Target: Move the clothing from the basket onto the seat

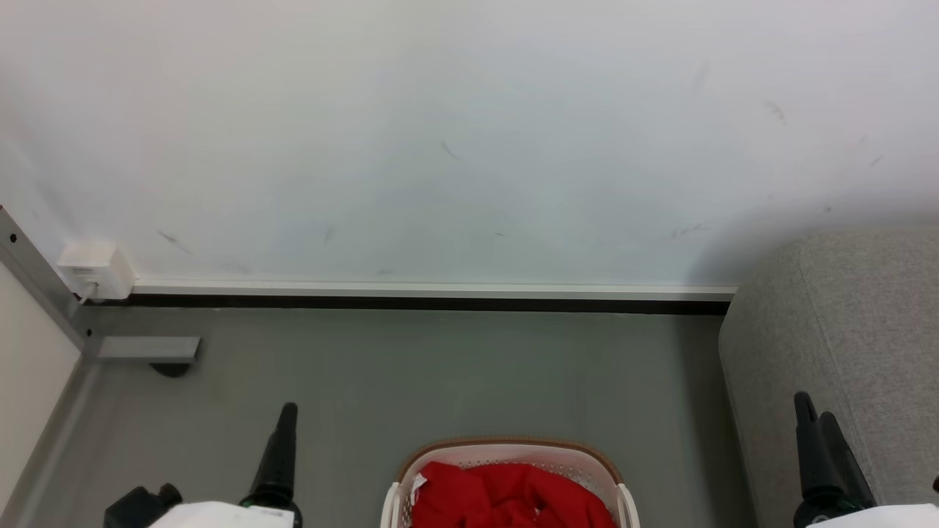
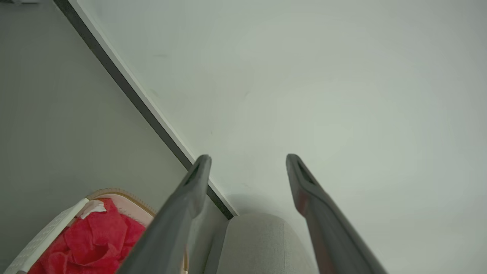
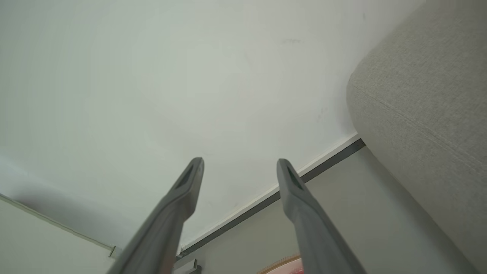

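My left claw [image 2: 248, 161] and right claw [image 3: 240, 164] both hang spread apart and empty, while the red clothing [image 1: 506, 495] lies heaped inside the basket [image 1: 513, 445] on the floor [image 1: 440, 367], near the seat [image 1: 843, 330] on my right.

A home-like room: grey sofa [image 1: 843, 330], laundry basket [image 1: 513, 444], white wall [image 1: 440, 110].

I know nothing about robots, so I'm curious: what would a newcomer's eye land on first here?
The bright red clothing heaped in the white basket, bottom centre of the head view, stands out against grey floor and pale wall. The grey seat sits at the right, and the left fingers and right fingers rise dark, spread and empty from the lower corners.
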`<state>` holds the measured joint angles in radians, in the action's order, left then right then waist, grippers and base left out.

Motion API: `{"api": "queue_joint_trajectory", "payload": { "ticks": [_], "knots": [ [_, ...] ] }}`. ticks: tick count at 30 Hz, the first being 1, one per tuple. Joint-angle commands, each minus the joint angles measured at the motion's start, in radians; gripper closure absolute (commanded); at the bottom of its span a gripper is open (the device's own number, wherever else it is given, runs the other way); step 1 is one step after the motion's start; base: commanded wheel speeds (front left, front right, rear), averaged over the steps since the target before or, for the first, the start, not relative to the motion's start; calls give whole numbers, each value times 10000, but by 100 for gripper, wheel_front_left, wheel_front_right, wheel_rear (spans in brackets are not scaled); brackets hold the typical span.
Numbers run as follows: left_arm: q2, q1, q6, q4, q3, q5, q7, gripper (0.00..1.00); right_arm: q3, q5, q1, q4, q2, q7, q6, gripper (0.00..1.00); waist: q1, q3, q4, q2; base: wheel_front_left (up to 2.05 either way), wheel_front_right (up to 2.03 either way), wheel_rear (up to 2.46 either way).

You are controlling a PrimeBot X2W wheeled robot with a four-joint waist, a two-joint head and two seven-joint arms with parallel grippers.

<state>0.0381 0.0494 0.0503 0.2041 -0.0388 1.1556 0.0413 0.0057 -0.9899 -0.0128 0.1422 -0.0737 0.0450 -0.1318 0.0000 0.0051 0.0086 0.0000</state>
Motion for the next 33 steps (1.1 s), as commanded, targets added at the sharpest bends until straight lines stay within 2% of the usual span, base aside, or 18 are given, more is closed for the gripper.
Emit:
{"api": "queue_joint_trajectory", "payload": {
  "ticks": [1,11,22,33],
  "knots": [
    [83,41,-53,-162,-51,-415,134,0,80,447,-22,-196,-178,91,6,0,0,-2,8,0,0,0,0],
    [96,-49,-385,-226,-521,-2735,464,0,444,2523,109,-105,-324,425,8,0,0,-30,69,0,0,0,0],
    [109,-96,-782,-434,-837,-4929,814,0,658,4140,214,239,-399,764,10,0,0,-49,96,0,0,0,0],
    [139,-183,-716,-404,-610,-6407,1107,0,752,5319,297,371,-402,1070,11,0,0,-60,131,0,0,0,0]
  ]
}}
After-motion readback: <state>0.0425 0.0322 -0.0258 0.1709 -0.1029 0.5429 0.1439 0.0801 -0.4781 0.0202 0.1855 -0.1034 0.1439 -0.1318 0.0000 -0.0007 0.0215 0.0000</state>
